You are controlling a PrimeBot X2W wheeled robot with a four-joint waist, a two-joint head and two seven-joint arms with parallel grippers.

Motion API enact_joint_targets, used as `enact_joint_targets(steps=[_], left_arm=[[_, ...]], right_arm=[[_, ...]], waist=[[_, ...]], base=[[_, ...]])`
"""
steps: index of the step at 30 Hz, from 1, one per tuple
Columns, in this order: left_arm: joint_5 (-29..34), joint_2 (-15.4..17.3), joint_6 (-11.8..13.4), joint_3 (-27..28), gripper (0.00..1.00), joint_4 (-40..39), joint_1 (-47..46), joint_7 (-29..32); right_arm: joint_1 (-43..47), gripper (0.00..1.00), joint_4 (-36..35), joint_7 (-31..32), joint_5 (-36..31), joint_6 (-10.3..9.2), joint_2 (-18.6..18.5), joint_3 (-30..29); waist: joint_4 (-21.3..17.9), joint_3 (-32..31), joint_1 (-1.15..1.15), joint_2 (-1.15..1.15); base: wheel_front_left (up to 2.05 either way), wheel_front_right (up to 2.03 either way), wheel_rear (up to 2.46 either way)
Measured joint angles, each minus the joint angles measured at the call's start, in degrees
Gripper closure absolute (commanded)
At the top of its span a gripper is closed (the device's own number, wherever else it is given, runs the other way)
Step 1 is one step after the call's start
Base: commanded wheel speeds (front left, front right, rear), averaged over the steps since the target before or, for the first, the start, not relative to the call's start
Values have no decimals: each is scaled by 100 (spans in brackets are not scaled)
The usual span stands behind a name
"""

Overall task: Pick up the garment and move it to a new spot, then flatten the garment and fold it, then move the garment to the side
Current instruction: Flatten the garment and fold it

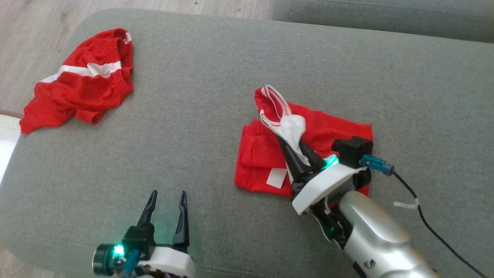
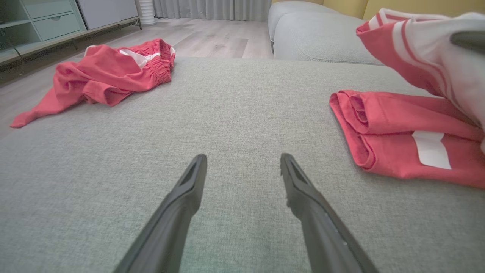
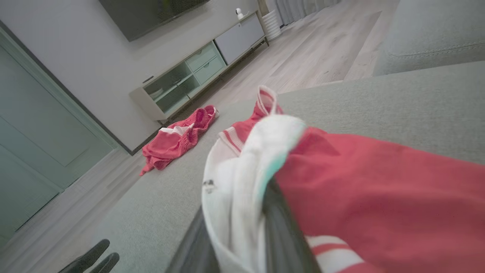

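- The left gripper (image 1: 168, 193) sits lowest in the head view, hovering just above the grey woven sofa cushion (image 1: 200, 116). Its jaws are spread apart and hold nothing.
- The right gripper (image 1: 290, 139) reaches over the red mesh garment with white striped trim (image 1: 332, 127), which lies mid-cushion. Its jaws are clamped on the white trimmed edge, lifting it clear of the layers below.
- Judged from this, the fold is in hand. The body lies as a rough rectangle with doubled, rolled edges on its left side, a white rectangular label (image 1: 276, 178) facing up.
- The next move likely calls for carrying the raised edge across the rectangle, laying it flat and letting go. The idle left gripper could pin the stack, since thin mesh tends to drag with the fingers.
- The cloth looks light, limp and finely perforated — the trim is thicker and ribbed. The cushion's coarse weave should hold the pile in place.
- A second garment, crumpled red shorts with a white stripe (image 1: 85, 88), lies well apart at the cushion's far left corner.
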Motion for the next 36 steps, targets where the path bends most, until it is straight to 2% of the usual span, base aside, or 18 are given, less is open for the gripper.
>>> enact_joint_targets(steps=[5, 8, 13, 18, 25, 32, 36], left_arm=[[-11, 0, 52, 40, 0, -9, -7, 0], [-11, -1, 59, 75, 0, -48, -19, 0], [16, 1, 73, 241, 0, -93, -37, 0], [76, 0, 78, 417, 0, -111, -43, 1], [191, -2, 68, 590, 0, -116, -26, 1], [204, -1, 51, 635, 0, -114, 395, 1], [190, 0, 52, 635, 0, -118, 478, 1]], right_arm=[[-75, 0, 180, -153, -208, 0, 4, -258], [-43, 0, 178, -176, -632, 0, 5, -924], [360, 0, -214, -193, -1479, 0, 5, -2145], [1026, 0, -396, -193, -2080, 0, 10, -2837], [1321, 0, -625, -193, -2360, 0, 41, -3114], [1887, 0, -481, -193, -2349, 0, 73, -3064], [1904, 0, -468, -193, -2345, 0, 90, -3011]], waist=[[-204, 6, 0, 0], [-388, -9, 0, 0], [-737, -44, 0, 0], [-1055, -103, 0, 0], [-1300, -236, 0, 0], [-1383, -542, -1, 0], [-1382, -569, 0, 0]], base=[[0, 0, 0], [0, 0, 0], [0, 0, 0], [0, 0, 0], [0, 0, 0], [0, 0, 0], [0, 0, 0]])
